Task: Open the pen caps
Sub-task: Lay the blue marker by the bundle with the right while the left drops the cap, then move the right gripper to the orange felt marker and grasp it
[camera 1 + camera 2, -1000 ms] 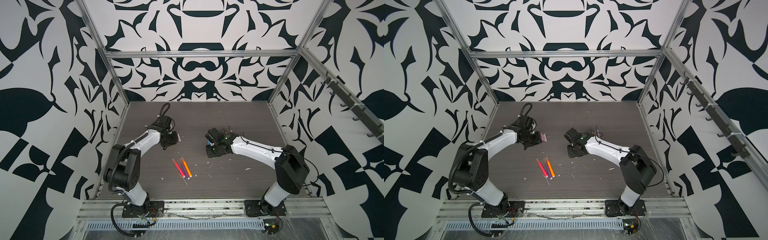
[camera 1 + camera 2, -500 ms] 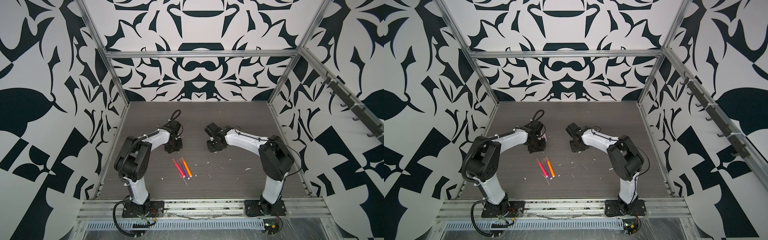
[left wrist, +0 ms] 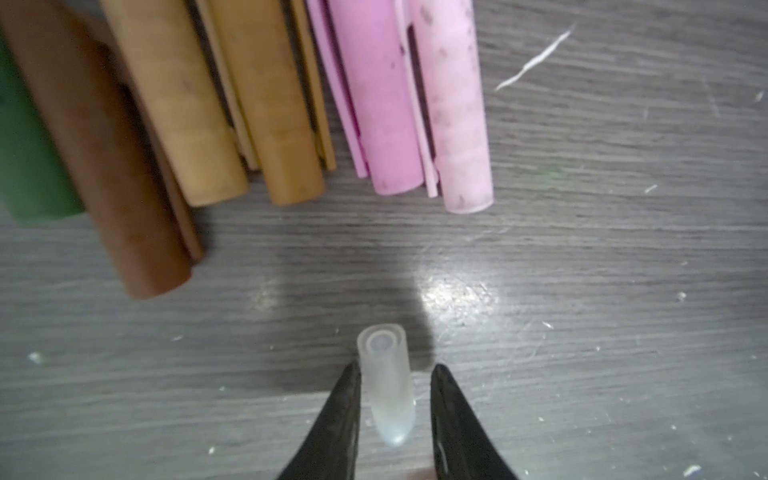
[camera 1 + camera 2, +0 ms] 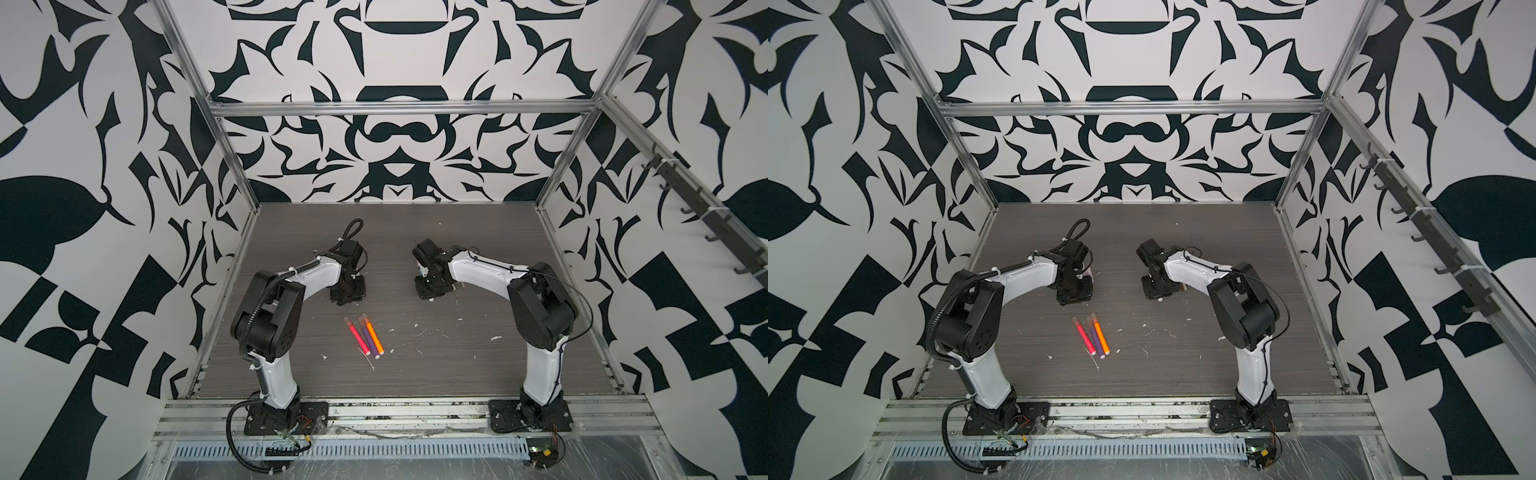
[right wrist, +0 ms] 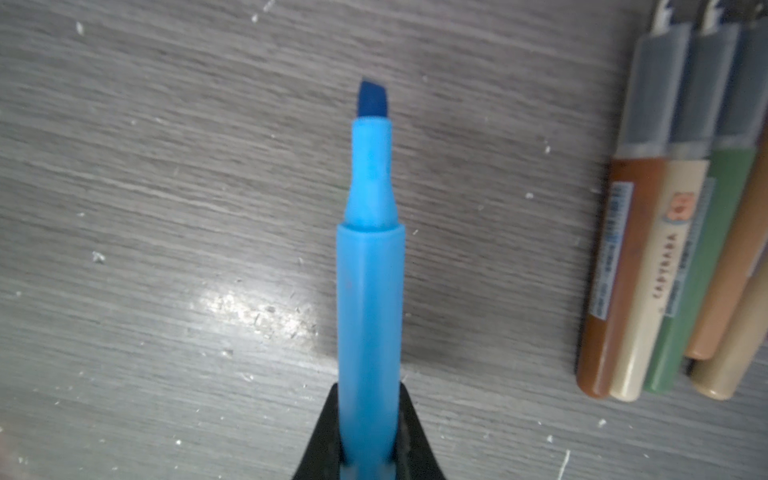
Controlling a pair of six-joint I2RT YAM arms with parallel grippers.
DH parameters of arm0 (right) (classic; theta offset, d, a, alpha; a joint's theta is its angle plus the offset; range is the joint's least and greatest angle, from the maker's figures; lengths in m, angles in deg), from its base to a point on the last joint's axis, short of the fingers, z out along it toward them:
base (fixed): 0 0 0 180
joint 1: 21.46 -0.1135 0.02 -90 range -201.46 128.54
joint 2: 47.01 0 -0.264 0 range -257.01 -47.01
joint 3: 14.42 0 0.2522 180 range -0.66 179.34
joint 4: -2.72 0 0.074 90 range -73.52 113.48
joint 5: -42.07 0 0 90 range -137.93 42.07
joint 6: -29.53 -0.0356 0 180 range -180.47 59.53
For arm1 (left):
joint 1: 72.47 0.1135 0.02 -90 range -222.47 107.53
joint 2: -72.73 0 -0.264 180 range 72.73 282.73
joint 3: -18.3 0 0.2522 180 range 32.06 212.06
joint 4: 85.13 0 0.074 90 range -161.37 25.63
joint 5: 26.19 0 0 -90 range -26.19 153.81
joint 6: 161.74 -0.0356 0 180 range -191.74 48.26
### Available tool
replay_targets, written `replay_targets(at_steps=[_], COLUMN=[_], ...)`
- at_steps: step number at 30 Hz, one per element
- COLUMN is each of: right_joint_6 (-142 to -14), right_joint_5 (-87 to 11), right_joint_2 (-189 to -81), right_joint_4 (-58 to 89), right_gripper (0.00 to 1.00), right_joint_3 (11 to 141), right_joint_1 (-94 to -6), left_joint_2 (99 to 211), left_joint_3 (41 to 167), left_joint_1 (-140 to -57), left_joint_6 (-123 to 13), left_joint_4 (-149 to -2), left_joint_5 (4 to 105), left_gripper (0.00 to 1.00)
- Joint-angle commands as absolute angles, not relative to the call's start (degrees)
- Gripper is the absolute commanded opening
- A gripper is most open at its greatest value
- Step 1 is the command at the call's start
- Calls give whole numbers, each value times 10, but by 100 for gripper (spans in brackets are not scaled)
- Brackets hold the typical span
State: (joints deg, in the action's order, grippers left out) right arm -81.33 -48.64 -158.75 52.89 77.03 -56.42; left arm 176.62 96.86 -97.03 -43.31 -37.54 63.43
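Note:
My left gripper (image 3: 395,368) is open low over the table, and a pale translucent pen cap (image 3: 388,390) lies between its fingers, against one and clear of the other. Just beyond it lies a row of loose pen caps: green (image 3: 29,166), brown (image 3: 116,178), two tan (image 3: 187,116), pink (image 3: 378,104) and pale pink (image 3: 453,104). My right gripper (image 5: 369,388) is shut on an uncapped blue pen (image 5: 370,291) whose chisel tip (image 5: 372,99) is bare. In both top views the grippers (image 4: 348,291) (image 4: 430,286) point down at mid-table.
Pink, purple and orange capped pens (image 4: 365,334) lie side by side in front of the grippers. A bundle of thin uncapped pens (image 5: 648,270) lies beside the blue pen. White scraps dot the grey wood-grain table (image 4: 457,361). Patterned walls and metal posts enclose it.
My left gripper's jaws have parted around the translucent cap. Both arms have folded inward and their grippers have moved lower and nearer the table's middle. The right grip is unchanged.

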Motion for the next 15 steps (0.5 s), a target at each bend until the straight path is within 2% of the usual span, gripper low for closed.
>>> replay_targets(at_steps=[1, 5, 7, 10, 15], right_joint_6=[-801, -799, -799, -798, -798], right_joint_5=[-477, -476, -479, -481, -483], right_joint_2=[-1585, -1587, -1587, -1583, -1575], right_joint_4=[540, 541, 543, 544, 550], right_gripper=[7, 15, 27, 36, 38], right_joint_3=[792, 792, 792, 790, 790], right_joint_1=[-561, -560, -559, -560, -559], left_joint_2=[1735, 1690, 1669, 1639, 1588], left_joint_3=[976, 986, 992, 994, 980], left_joint_1=[-971, -971, -971, -970, -971], left_joint_6=[-433, -431, -428, -421, -413], left_joint_4=[-341, -331, -325, -324, -342], left_joint_5=[642, 649, 650, 649, 640], left_gripper=[34, 35, 35, 35, 36])
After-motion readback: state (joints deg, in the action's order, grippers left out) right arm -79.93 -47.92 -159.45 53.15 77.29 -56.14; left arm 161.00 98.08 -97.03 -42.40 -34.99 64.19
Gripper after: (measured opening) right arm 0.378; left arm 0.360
